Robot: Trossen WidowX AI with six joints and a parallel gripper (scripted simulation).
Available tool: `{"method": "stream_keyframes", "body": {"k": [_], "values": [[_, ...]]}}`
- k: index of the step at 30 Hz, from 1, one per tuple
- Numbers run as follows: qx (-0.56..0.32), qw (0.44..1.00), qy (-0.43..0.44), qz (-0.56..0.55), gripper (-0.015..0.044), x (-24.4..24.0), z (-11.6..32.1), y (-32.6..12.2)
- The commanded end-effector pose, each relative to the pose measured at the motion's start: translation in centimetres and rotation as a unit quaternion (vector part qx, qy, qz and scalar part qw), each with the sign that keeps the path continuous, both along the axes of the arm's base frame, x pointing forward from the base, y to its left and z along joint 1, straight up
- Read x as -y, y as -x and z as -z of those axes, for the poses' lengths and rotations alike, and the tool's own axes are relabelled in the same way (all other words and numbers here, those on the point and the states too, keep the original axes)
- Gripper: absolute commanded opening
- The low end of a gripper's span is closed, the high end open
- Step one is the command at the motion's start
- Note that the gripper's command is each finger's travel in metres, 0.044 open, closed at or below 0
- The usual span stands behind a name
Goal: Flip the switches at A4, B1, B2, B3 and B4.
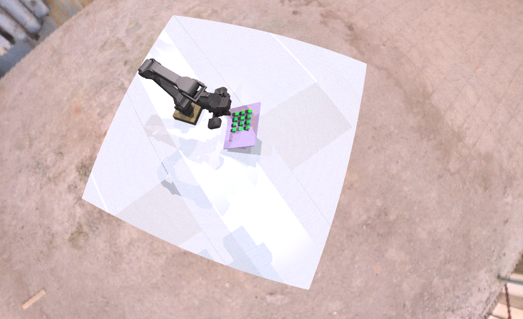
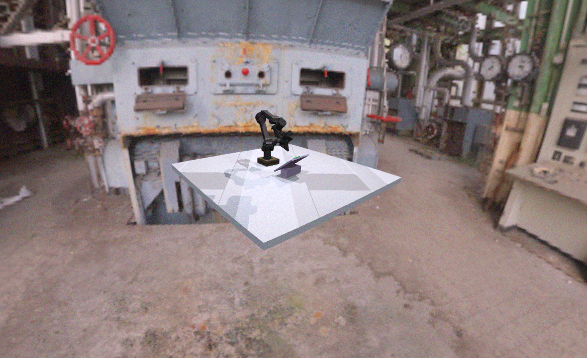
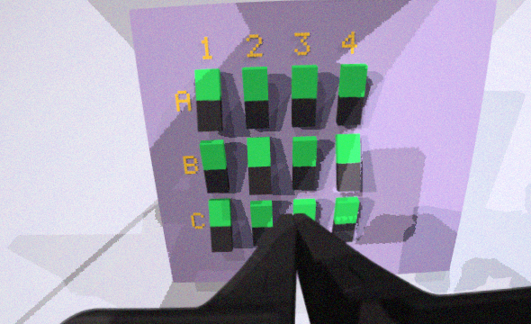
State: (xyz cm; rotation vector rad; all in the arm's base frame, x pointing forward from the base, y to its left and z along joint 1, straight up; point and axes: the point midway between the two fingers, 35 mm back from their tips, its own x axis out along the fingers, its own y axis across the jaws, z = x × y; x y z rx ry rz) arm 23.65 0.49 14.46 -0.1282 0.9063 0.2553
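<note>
The tilted purple panel (image 1: 243, 141) (image 2: 302, 157) (image 3: 436, 112) bears three rows of four rocker switches, each with a green far half and a black near half. In the wrist view, A4 (image 3: 353, 81) is at the upper right. B1 (image 3: 213, 155), B2 (image 3: 258, 152), B3 (image 3: 304, 151) and B4 (image 3: 348, 148) form the middle row, all uncovered. I cannot tell surely which end of each is raised. My gripper (image 1: 229, 113) (image 2: 287, 150) (image 3: 292, 224) is shut and empty. It hangs above the panel's near side, and its fingers hide most of C3 and part of C2.
The panel rests on a purple block (image 2: 290, 170) on the white table (image 1: 295, 99) (image 2: 259, 222). The arm's base (image 1: 186, 114) (image 2: 267, 161) stands beside the panel's near side. The remaining row A switches and C1 (image 3: 220, 225) and C4 (image 3: 346, 211) surround the middle row.
</note>
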Motion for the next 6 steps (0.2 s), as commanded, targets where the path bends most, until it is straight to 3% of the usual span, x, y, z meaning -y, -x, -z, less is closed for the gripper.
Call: {"method": "stream_keyframes", "body": {"k": [1, 6], "values": [[-0.003, 1.0, 0.0, 0.003, 0.0, 0.02, 0.14, 0.12], [-0.003, 1.0, 0.0, 0.003, 0.0, 0.02, 0.14, 0.12]]}}
